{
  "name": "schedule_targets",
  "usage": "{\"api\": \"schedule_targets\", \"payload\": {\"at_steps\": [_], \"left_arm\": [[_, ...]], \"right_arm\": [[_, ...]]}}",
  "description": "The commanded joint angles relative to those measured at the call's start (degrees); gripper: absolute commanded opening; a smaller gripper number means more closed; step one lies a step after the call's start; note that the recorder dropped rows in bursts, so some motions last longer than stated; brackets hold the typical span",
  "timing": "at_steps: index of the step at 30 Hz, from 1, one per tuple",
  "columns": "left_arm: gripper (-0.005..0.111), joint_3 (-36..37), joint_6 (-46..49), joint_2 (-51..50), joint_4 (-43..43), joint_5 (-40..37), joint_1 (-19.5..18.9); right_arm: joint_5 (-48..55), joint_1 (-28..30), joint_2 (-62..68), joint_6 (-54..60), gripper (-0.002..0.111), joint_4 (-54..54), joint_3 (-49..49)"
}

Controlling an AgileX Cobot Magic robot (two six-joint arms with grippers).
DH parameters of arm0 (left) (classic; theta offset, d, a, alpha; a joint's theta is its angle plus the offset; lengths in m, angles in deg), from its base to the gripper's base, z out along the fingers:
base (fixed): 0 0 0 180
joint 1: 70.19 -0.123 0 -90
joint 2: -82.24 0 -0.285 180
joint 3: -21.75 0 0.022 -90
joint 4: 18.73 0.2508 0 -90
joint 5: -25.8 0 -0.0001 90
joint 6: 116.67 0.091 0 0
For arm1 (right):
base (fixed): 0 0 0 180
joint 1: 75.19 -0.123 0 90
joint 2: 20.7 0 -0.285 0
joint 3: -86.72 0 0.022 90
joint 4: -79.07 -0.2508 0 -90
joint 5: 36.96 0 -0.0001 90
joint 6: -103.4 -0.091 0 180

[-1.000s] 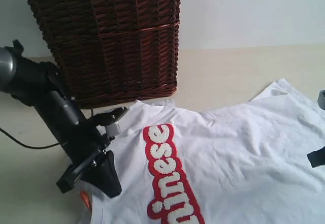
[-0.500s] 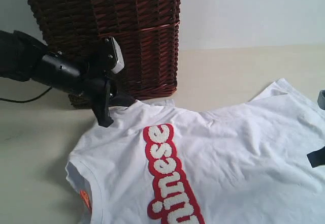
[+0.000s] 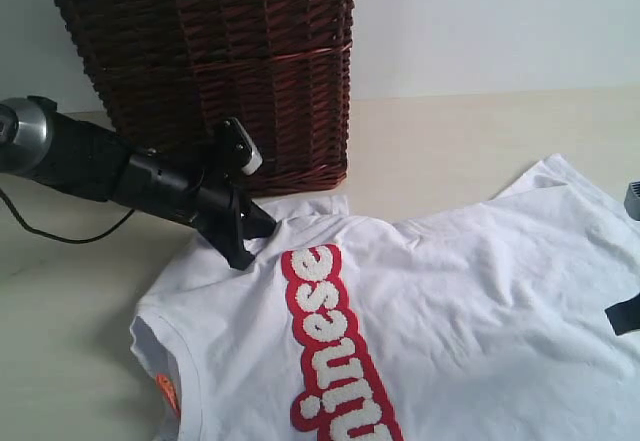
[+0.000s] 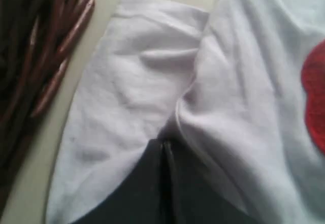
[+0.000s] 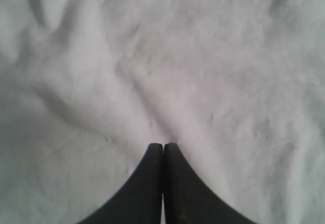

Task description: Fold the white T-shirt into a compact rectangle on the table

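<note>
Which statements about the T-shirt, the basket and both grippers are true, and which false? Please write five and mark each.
1. The white T-shirt lies on the table. True.
2. The wicker basket stands on the shirt. False: it stands on the table behind it.
3. The left gripper is shut. True.
4. The right gripper is wide open. False: it is shut.
5. The letter band is blue. False: it is red.

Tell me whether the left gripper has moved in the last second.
Yes. The left gripper has swung up the exterior view, from beside the orange tag to the edge of the white T-shirt just below the wicker basket.
</note>
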Motion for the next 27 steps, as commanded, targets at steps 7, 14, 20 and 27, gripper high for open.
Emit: {"api": "schedule_targets", "payload": {"at_steps": [7, 14, 20, 27], "left_arm": [[0.0, -0.52, -11.46, 4.57, 4.49, -6.93, -0.09], [0.0, 2.39, -16.73, 6.26, 13.87, -22.23, -0.09], [0.0, 8.39, -14.51, 14.13, 22.24, -22.08, -0.09], [0.0, 12.12, -18.76, 27.48, 20.15, -15.76, -0.09]], "right_arm": [[0.14, 0.16, -0.42, 0.47, 0.0, -0.73, -0.15], [0.51, 0.16, -0.42, 3.35, 0.0, -0.73, -0.15], [3.62, 0.16, -0.42, 11.0, 0.0, -3.13, -0.15], [2.7, 0.16, -3.18, 15.09, 0.0, -8.2, -0.15]]}}
